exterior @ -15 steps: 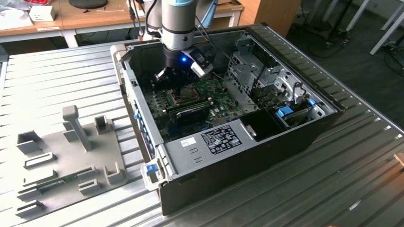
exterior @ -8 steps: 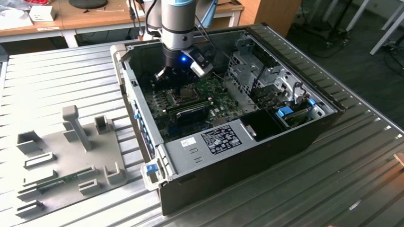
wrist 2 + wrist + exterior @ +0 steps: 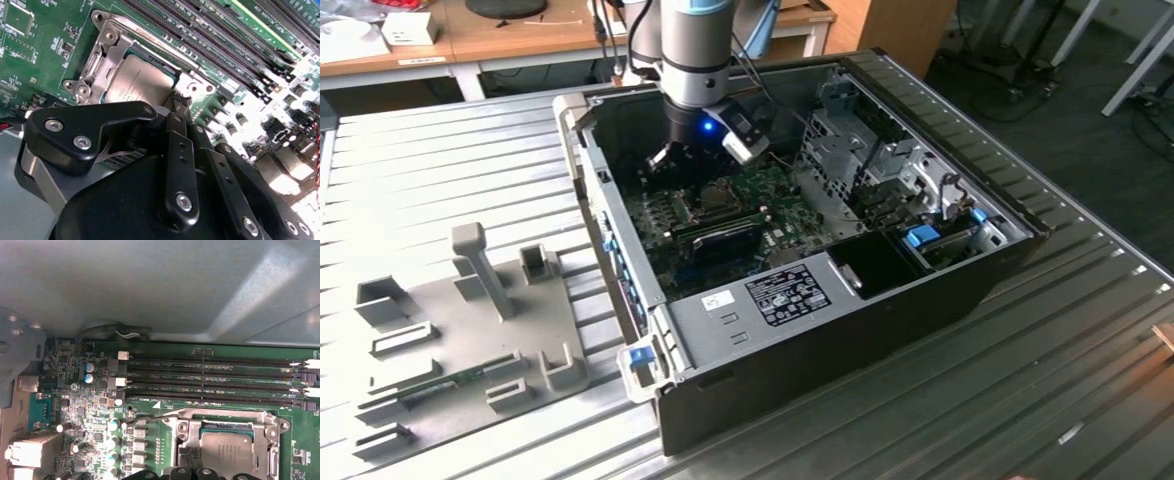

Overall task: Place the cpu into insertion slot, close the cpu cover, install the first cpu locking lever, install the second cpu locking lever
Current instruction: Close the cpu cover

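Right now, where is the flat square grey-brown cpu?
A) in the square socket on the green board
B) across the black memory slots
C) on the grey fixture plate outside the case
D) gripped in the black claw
A: in both wrist views the flat grey-brown square cpu lies in the square socket, thin silvery metal cover frame around it.

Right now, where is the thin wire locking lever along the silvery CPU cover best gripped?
Probably its bent free end: the thin wire locking lever seems to curve clear of the green board there, between the long black memory slots and the silvery square CPU cover. Come down from above; both neighbours seem to block a sideways approach.
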You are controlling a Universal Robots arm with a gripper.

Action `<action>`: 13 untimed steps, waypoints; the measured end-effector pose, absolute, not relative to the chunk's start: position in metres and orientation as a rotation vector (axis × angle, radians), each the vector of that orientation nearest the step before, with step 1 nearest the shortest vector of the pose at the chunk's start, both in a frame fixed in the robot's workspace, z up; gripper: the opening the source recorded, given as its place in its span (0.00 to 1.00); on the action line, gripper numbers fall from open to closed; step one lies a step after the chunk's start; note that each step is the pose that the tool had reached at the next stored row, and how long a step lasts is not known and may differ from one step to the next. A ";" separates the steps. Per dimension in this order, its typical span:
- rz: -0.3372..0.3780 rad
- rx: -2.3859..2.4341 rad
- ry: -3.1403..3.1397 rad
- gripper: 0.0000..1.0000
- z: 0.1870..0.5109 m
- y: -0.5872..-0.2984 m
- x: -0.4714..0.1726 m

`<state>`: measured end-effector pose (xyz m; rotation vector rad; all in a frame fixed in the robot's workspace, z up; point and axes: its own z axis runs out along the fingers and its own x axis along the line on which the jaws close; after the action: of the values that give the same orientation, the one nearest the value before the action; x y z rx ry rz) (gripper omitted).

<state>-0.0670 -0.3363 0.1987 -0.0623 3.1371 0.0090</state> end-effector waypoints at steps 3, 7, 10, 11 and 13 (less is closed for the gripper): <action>0.010 -0.062 3.137 0.10 0.198 -0.336 -0.067; 0.010 -0.062 3.137 0.10 0.198 -0.336 -0.067; 0.009 -0.062 3.137 0.10 0.197 -0.336 -0.067; 0.009 -0.062 3.137 0.10 0.197 -0.336 -0.067; 0.009 -0.062 3.137 0.10 0.197 -0.336 -0.067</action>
<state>-0.0671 -0.3363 0.1966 -0.0623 3.1371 0.0090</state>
